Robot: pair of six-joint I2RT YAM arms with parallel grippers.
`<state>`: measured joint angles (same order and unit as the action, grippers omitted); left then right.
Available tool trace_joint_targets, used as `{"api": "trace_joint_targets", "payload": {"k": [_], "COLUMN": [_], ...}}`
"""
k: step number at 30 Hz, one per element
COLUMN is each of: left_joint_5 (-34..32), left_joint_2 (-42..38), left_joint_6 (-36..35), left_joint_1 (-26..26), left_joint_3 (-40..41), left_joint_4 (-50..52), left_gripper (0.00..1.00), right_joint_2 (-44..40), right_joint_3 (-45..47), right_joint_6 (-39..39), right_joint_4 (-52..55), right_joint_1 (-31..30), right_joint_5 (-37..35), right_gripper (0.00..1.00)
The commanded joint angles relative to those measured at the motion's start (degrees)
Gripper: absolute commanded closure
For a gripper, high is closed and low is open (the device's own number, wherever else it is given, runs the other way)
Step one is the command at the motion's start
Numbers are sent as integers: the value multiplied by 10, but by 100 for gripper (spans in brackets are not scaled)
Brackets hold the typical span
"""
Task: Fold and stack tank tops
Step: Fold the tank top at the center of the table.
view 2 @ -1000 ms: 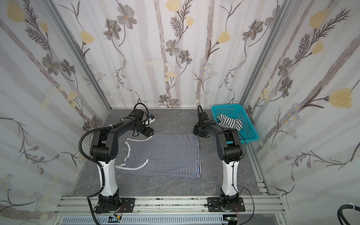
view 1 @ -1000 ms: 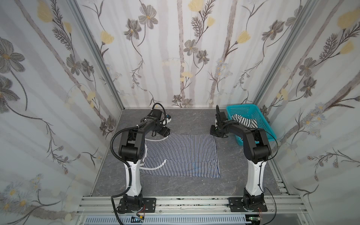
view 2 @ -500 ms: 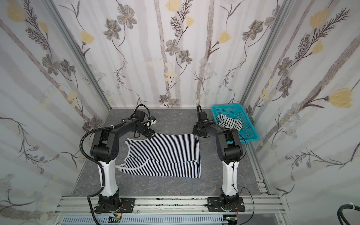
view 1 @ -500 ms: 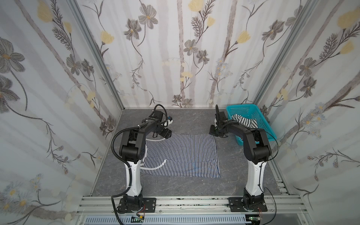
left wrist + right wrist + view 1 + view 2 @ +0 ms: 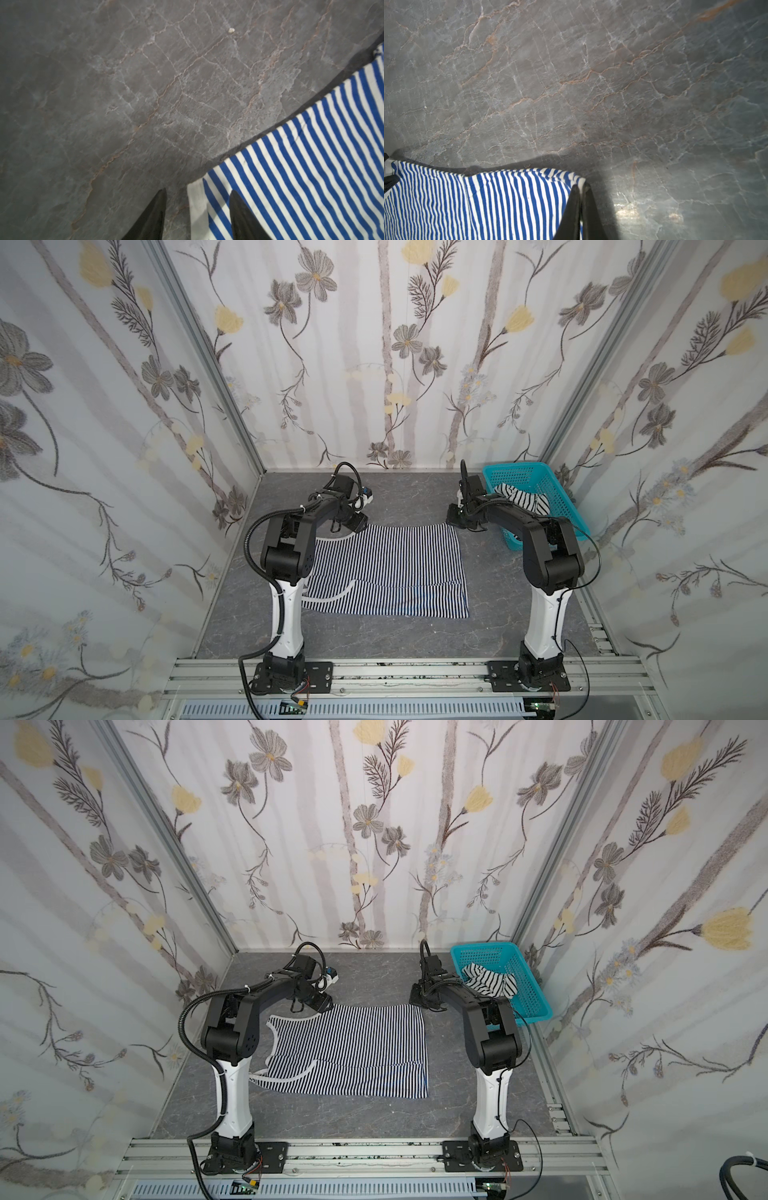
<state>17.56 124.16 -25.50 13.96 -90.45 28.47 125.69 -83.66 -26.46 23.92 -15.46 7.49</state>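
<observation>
Grey marble-look table (image 5: 399, 497), floral walls (image 5: 386, 344) on three sides. We see the fine-striped tank top (image 5: 386, 564) flat mid-table, with bare table past its far edge. Right gripper (image 5: 580, 191) pinches its far-right corner; left gripper (image 5: 198, 207) fingers are spread astride the far-left trim. Wide-striped tank top (image 5: 521, 498) is in the far-right basket (image 5: 515, 477).

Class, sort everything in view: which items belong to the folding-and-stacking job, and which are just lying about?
Job: fine-striped tank top, spread on the table; wide-striped tank top, crumpled in the turquoise basket.
Lying about: turquoise basket; table; pale speck.

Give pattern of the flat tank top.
Soft flat tank top: thin blue and white stripes, white trim; best in left wrist view.
</observation>
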Motion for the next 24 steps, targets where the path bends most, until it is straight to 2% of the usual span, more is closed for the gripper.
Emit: {"api": "trace_joint_targets", "payload": {"k": [1, 5, 13, 14, 17, 18, 24], "left_joint_5": [-4, -2, 6, 9, 12, 11, 13], "left_joint_2": [2, 6, 20, 20, 15, 12, -20], "left_joint_6": [-7, -8, 9, 10, 8, 8, 2], "left_joint_1": [1, 5, 6, 6, 8, 8, 8], "left_joint_3": [5, 5, -16, -16, -12, -10, 12], "left_joint_4": [3, 2, 2, 2, 2, 2, 1], "left_gripper": [58, 63, 67, 71, 96, 100, 100], "right_joint_2": [-5, -8, -11, -14, -20, -22, -42], "right_joint_3": [1, 6, 21, 23, 30, 32, 45], "right_joint_6": [4, 2, 4, 4, 5, 5, 6], "right_joint_4": [-15, -19, -26, -26, -30, -31, -32], "right_joint_1": [-1, 0, -1, -1, 0, 0, 2], "right_joint_5": [0, 2, 2, 2, -2, -3, -4], "right_gripper": [98, 99, 100, 100, 100, 100, 100]}}
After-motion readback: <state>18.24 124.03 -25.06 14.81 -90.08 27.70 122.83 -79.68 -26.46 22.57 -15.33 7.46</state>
